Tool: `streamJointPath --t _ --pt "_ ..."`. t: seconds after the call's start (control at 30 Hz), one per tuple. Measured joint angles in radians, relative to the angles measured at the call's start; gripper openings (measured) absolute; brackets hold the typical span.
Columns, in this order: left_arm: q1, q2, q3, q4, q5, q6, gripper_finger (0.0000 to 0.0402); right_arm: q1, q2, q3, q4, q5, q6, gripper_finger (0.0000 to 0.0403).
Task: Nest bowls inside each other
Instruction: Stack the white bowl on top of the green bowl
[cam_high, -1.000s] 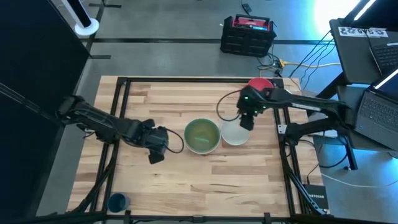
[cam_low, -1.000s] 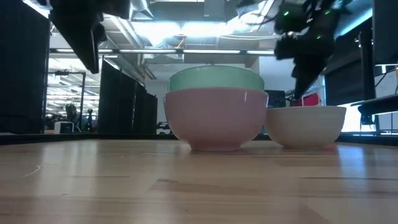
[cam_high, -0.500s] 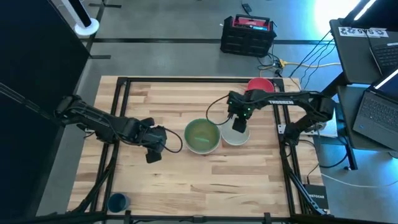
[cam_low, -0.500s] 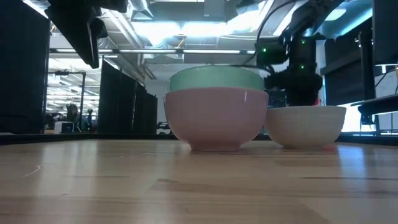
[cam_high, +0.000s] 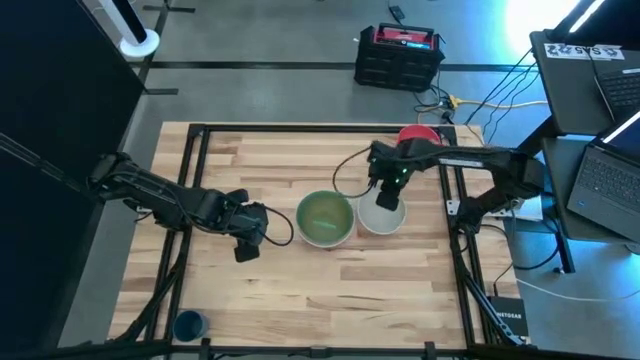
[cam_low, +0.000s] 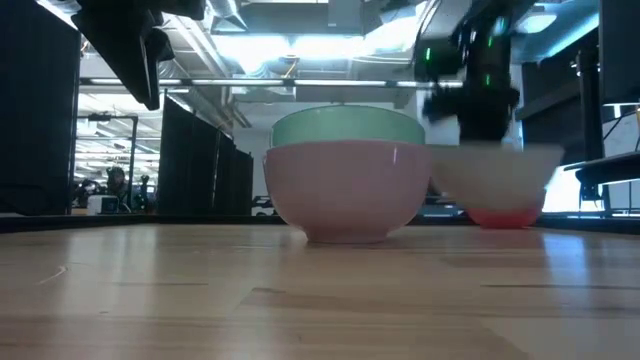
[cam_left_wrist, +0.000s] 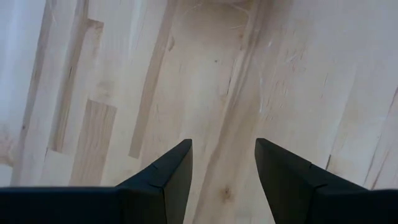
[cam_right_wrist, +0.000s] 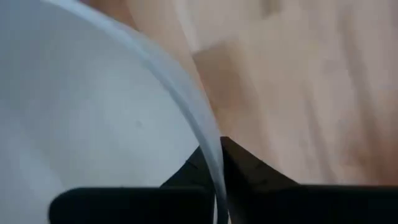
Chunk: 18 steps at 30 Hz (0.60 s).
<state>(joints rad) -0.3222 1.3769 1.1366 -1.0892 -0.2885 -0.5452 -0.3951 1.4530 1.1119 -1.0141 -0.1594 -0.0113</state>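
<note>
I see the right gripper pinched on the rim of the pale grey-white round plastic bowl right of centre, lifted; a thin-edge slip could drop it against the green-in-pink stack; left gripper idles, jaws apart.

Bare table in front; green bowl (mid-table) in the way

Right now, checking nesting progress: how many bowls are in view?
4. A green bowl sits inside a pale bowl mid-table; the right gripper pinches the white bowl by its rim beside them; a red bowl stands behind. Others may be hidden.
</note>
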Motion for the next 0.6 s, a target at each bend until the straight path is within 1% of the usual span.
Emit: streamJointPath --t 0.13,0.2,0.27,0.4,0.5,0.6 --pt "0.000 0.000 0.000 0.001 0.000 -0.001 0.0158 0.006 -0.052 0.092 -0.073 -0.011 0.009 0.0000" --pt "0.000 0.000 0.000 0.002 0.000 0.000 0.0158 0.028 -0.036 0.191 -0.075 -0.020 0.015 0.0000" --pt "0.001 0.000 0.000 0.006 0.000 0.000 0.0158 0.058 0.009 0.290 -0.066 -0.021 0.025 0.0000" --pt "0.003 0.000 0.000 0.005 0.000 0.002 0.0158 0.103 0.146 0.452 -0.061 -0.043 0.032 0.0000" --pt "0.003 0.000 0.000 0.005 0.000 0.000 0.0158 0.129 0.246 0.549 -0.061 -0.089 0.033 0.0000" --pt "0.003 0.000 0.000 0.006 0.000 -0.008 0.0158 0.154 0.344 0.614 -0.071 -0.133 0.030 0.0000"
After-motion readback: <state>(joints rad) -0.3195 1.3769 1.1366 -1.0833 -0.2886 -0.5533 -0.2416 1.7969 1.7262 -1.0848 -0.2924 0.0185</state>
